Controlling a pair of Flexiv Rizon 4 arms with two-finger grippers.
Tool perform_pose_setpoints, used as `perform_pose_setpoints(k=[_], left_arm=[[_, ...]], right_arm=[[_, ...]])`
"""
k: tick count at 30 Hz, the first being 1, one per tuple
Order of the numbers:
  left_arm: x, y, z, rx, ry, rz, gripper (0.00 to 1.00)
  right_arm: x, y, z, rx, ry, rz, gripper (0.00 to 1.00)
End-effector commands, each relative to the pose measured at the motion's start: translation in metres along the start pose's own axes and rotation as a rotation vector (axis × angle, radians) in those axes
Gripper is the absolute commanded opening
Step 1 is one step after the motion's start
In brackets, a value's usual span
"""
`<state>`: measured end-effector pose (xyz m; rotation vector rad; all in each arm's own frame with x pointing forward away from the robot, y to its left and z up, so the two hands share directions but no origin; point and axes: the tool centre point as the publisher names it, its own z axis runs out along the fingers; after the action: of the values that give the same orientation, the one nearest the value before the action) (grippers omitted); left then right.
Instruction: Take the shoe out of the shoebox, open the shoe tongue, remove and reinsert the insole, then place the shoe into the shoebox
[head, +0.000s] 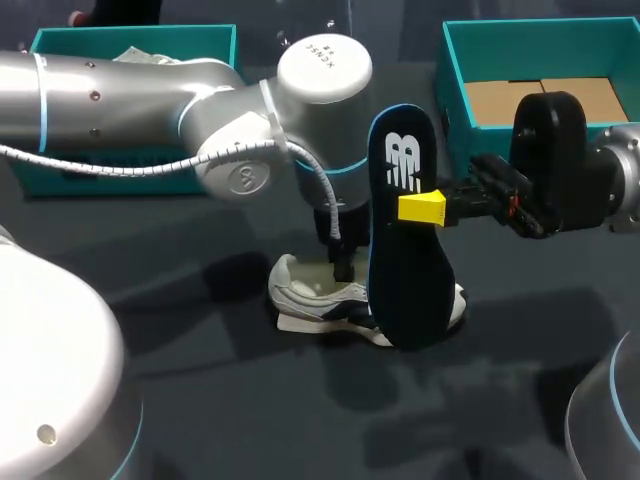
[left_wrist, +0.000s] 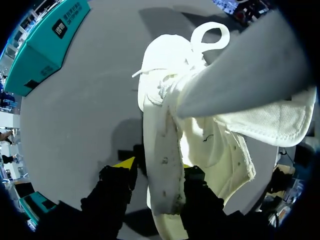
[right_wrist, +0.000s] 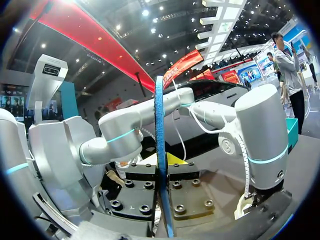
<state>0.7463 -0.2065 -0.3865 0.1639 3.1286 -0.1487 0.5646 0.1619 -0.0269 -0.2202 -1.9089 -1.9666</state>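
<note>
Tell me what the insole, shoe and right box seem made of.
Insole: probably foam with a dark matte fabric top; thin, blue-edged.
Shoe: white textile, with mesh weave visible on its lining; the panels may be suede or synthetic, unclear.
Box: likely cardboard, with matte teal walls and raw brown flaps inside.

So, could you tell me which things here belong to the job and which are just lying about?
Job: shoe; insole; left claw, shut on the shoe; right claw, shut on the insole; left teal box and right teal box, one being the shoebox.
Lying about: only white paper in the left box.
</note>
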Motion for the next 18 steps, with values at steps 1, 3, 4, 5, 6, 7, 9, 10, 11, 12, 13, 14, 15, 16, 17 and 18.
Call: perform_pose_setpoints(k=[1,3,4,5,6,7,9,10,11,12,13,14,15,16,17,18], left_arm=[[0.002,0.000,0.001,-0.004,0.001,0.005,0.00],[0.003,0.001,0.000,-0.007,0.004,0.010,0.00],[0.003,0.001,-0.001,-0.009,0.008,0.015,0.00],[0.003,0.002,-0.001,-0.010,0.011,0.019,0.00],[0.003,0.002,-0.002,-0.012,0.020,0.028,0.00],[0.003,0.003,-0.003,-0.011,0.028,0.034,0.00],[0.003,0.004,-0.006,-0.016,0.043,0.052,0.00],[0.003,0.004,-0.009,-0.015,0.064,0.073,0.00],[0.003,0.004,-0.011,-0.012,0.076,0.083,0.00],[0.003,0.004,-0.014,-0.011,0.112,0.114,0.00],[0.003,0.004,-0.017,-0.011,0.125,0.130,0.00],[0.004,0.003,-0.020,-0.013,0.148,0.159,0.00],[0.004,0.002,-0.024,-0.010,0.164,0.183,0.00],[0.005,0.001,-0.029,-0.010,0.164,0.198,0.00],[0.005,0.000,-0.034,-0.004,0.171,0.229,0.00],[0.006,-0.001,-0.041,0.004,0.176,0.264,0.00]], right_arm=[[0.001,-0.001,0.001,0.000,-0.003,0.001,0.00],[0.001,-0.001,0.001,0.000,-0.003,0.001,0.00],[0.001,-0.001,0.001,0.000,-0.003,0.001,0.00],[0.001,-0.001,0.001,0.000,-0.003,0.001,0.00],[0.001,-0.001,0.001,0.000,-0.003,0.001,0.00],[0.001,-0.001,0.001,0.000,-0.003,0.001,0.00],[0.001,-0.001,0.001,0.000,-0.003,0.001,0.00],[0.001,-0.001,0.001,0.000,-0.003,0.001,0.00],[0.001,-0.001,0.001,0.000,-0.003,0.001,0.00],[0.001,-0.001,0.001,0.000,-0.003,0.001,0.00],[0.001,-0.001,0.001,0.000,-0.003,0.001,0.00],[0.001,-0.001,0.001,0.000,-0.003,0.001,0.00],[0.001,-0.001,0.001,0.000,-0.003,0.001,0.00],[0.001,-0.001,0.001,0.000,-0.003,0.001,0.00],[0.001,-0.001,0.001,0.000,-0.003,0.001,0.00],[0.001,-0.001,0.001,0.000,-0.003,0.001,0.00]])
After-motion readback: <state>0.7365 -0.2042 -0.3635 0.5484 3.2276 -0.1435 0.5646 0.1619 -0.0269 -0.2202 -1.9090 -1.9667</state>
